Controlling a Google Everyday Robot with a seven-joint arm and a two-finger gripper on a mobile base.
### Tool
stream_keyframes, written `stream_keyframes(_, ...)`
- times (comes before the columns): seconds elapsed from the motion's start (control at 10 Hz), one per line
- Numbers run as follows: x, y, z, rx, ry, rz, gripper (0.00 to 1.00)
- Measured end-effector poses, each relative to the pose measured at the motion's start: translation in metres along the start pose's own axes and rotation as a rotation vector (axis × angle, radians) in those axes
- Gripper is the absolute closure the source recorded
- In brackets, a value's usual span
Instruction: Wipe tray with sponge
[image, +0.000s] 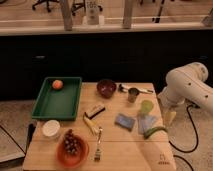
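The tray (56, 104) is dark green, rectangular and raised at the rim, by far the largest thing on the worktop (127, 152). It sits at the far left corner, and a small orange ball (57, 84) rests in its far left part; the rest of its floor shows bare. The sponge (124, 121) is a small blue-grey rectangular pad lying flat near the middle of the worktop, right of a tan-and-black block (95, 110) and just beside a paler folded cloth (146, 123).

A white sign (91, 7) in the background and a small mark (162, 161) at the worktop's near right corner both carry writing too small to read.

The pincer (170, 118) hangs at the end of the white arm (187, 86), pointing down just past the worktop's right edge, open and holding nothing. The sponge lies to its left in the picture, apart from it, with the cloth between them. The tray is well apart from the pincer, across the whole worktop.
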Motion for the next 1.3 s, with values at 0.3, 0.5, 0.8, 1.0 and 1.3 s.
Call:
stream_keyframes(0.3,0.000,0.000,0.000,0.000,0.000,0.000,0.20)
stream_keyframes(0.5,0.000,0.000,0.000,0.000,0.000,-0.001,0.20)
stream_keyframes(0.8,-0.026,0.003,0.011,0.013,0.015,-0.040,0.20)
stream_keyframes(1.0,-0.048,0.004,0.018,0.020,0.022,-0.069,0.20)
stream_keyframes(1.3,-0.062,0.009,0.040,0.027,0.015,-0.111,0.20)
